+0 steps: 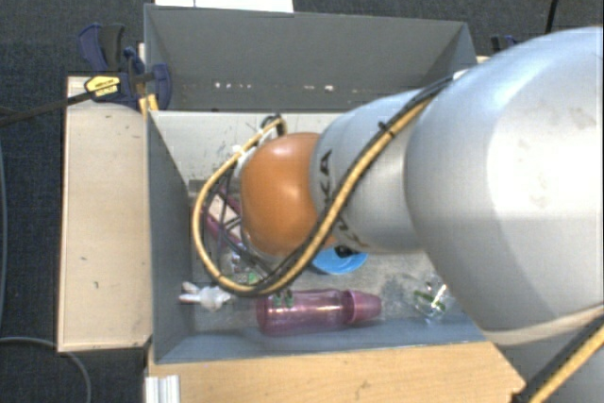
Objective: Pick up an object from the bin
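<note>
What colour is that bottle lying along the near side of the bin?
Pinkish purple and see-through; the bottle shows best in the camera view.

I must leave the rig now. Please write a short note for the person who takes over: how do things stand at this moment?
Gripper: low in the left part of the bin, under the orange wrist cover; state cannot be told.
Nearby: purple bottle lying along the near wall, blue thing half hidden, small white thing in the near left corner.
Nothing seen lifted yet; the pick is left.
</note>
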Controlling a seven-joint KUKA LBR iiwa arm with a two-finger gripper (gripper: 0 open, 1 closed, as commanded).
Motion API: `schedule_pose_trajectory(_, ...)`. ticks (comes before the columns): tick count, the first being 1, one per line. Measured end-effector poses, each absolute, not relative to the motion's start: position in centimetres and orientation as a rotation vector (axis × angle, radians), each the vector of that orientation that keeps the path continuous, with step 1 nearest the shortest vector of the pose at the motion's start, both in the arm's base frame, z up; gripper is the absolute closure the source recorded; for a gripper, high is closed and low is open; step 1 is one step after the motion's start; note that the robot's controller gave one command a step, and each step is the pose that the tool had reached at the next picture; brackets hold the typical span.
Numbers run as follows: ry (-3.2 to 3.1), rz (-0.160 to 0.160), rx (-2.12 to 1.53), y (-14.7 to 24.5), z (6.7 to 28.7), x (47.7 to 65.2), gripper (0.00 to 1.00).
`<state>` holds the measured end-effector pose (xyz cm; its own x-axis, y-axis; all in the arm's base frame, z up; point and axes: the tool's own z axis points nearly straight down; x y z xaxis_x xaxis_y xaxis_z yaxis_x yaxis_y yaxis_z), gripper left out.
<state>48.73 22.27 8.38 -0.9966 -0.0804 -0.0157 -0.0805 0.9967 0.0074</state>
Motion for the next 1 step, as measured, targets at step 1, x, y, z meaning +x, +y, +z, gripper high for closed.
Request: schedule_pose_trajectory(1, 3.124, 0.013, -0.126, 22.27, 8.38, 48.73, 1.0)
